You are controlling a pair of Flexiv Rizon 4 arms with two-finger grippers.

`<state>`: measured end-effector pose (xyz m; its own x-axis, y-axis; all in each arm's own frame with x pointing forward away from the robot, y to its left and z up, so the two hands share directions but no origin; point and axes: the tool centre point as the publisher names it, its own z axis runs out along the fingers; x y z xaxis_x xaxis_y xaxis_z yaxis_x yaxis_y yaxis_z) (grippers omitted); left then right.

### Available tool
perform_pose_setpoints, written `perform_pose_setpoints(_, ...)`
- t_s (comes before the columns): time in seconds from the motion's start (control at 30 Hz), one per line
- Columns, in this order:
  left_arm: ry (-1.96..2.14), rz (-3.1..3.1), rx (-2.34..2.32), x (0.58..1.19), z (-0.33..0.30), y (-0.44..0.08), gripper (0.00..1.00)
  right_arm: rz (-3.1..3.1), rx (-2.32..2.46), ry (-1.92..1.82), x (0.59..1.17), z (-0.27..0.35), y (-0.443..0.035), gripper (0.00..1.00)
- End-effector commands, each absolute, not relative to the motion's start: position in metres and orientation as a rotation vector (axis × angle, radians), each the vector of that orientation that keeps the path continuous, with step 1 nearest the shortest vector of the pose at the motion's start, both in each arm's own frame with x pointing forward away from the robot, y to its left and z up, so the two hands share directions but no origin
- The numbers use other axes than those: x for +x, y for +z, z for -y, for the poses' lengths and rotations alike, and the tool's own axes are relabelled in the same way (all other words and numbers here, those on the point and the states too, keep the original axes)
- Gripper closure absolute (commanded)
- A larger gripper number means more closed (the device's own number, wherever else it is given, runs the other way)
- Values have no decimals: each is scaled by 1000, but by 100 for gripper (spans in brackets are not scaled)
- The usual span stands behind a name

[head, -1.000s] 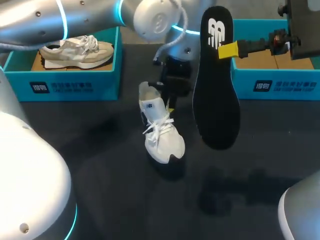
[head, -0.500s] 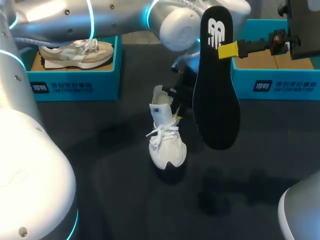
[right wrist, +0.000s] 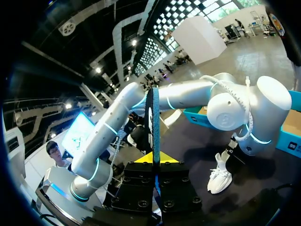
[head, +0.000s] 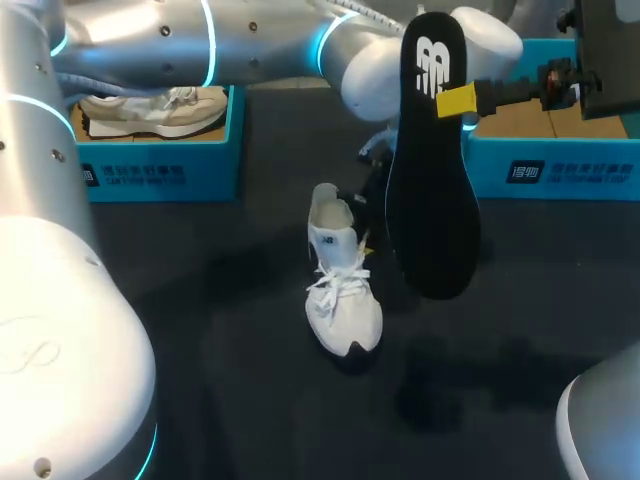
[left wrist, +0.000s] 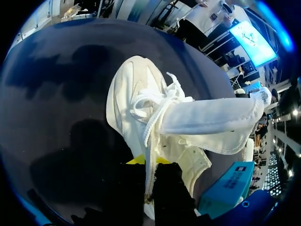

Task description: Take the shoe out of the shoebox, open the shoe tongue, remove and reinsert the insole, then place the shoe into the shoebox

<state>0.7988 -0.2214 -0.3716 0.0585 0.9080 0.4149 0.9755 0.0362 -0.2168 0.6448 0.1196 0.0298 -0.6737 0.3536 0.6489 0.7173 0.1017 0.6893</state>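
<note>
White shoe (head: 343, 300) standing on the tabletop (head: 200, 330), long axis near-to-far, toe toward the robot; left gripper (left wrist: 149, 165) clamped on its collar. Right gripper (head: 458, 100) pinches the black insole (head: 432, 190), which hangs with its long axis vertical to the right of the shoe.

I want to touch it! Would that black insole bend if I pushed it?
Probably bendy: edge-on in the right wrist view the insole looks very thin. Likely light too, since the right gripper holds it by one end alone. Hanging, it looks straight, so it may keep some shape.
</note>
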Motion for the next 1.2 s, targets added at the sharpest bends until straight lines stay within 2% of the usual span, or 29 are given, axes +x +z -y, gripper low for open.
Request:
perform_pose_setpoints(0.03, -195, 1863, -1891, 798, 226, -381, 100, 2067, -1055, -1589, 648, -123, 30, 100)
perform_pose_setpoints(0.1, -183, 1858, -1898, 797, 226, -383, 100, 2067, -1055, -1589, 648, -123, 30, 100)
perform_pose_setpoints(0.13, -164, 1856, -1910, 795, 226, -382, 85, 2067, -1055, -1589, 648, -123, 30, 100)
perform_pose_setpoints(0.17, -154, 1854, -1920, 795, 225, -381, 63, 2067, -1055, -1589, 648, -123, 30, 100)
perform_pose_setpoints(0.2, -140, 1855, -1930, 794, 225, -380, 58, 2067, -1055, -1589, 648, -123, 30, 100)
perform_pose_setpoints(0.27, -111, 1856, -1940, 793, 223, -377, 57, 2067, -1055, -1589, 648, -123, 30, 100)
perform_pose_setpoints(0.3, -98, 1861, -1945, 794, 223, -376, 52, 2067, -1055, -1589, 648, -123, 30, 100)
perform_pose_setpoints(0.37, -73, 1879, -1947, 795, 222, -372, 3, 2067, -1055, -1589, 648, -123, 30, 100)
perform_pose_setpoints(0.4, -51, 1896, -1948, 796, 221, -369, 0, 2067, -1055, -1589, 648, -123, 30, 100)
perform_pose_setpoints(1.2, 778, 2257, -1928, 843, 234, -248, 0, 2067, -1055, -1589, 648, -123, 30, 100)
